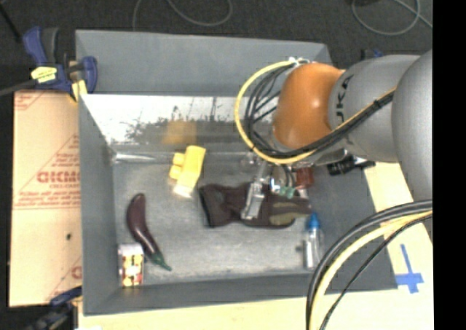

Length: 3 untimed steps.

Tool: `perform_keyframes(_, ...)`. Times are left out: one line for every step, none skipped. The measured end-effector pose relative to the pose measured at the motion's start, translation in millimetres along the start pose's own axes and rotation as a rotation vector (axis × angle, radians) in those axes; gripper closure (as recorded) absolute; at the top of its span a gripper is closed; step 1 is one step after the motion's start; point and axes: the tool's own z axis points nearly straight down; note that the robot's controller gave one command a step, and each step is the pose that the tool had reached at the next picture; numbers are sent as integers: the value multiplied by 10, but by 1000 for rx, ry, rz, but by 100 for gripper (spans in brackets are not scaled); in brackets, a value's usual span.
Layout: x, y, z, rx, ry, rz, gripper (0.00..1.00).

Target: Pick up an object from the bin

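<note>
BIN PICK, OVERHEAD VIEW: the KUKA arm (386,110), reaching in from the right, holds its gripper (255,203) low over a dark brown, crumpled cloth-like item (222,205). That item lies center-right on the floor of the grey metal bin (218,256). The gripper's tip sits at the item's middle, possibly touching it. Whether the pincer is released or clenched cannot be told: the orange wrist cover (306,106) and looped cables (251,114) hide most of the tool from above.

The brown item's right end runs under the wrist hardware, so its full outline is hard to make out. What it is exactly (cloth, glove or sim.) isn't clear.

Up-left of it, toward the back wall, lies a yellow blocky toy (188,168), near the brown item's upper-left corner but apart from it.

At front-left a purple toy aubergine (141,225) w/ green stem lies lengthwise on the floor. Its lower end is just beside a small box (130,264) w/ red & yellow print in the front-left corner.

At front-right, by the wall, is a small clear bottle w/ blue cap (312,240), just beside the brown item's right end; contact can't be judged.
</note>
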Motion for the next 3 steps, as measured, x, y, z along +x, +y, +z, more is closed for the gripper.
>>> perform_keyframes(260, 70, 254, 1, 4, 66, 0)
perform_keyframes(108, 28, 346, -1, -4, 202, 100)
perform_keyframes(108, 28, 346, -1, -4, 202, 100)
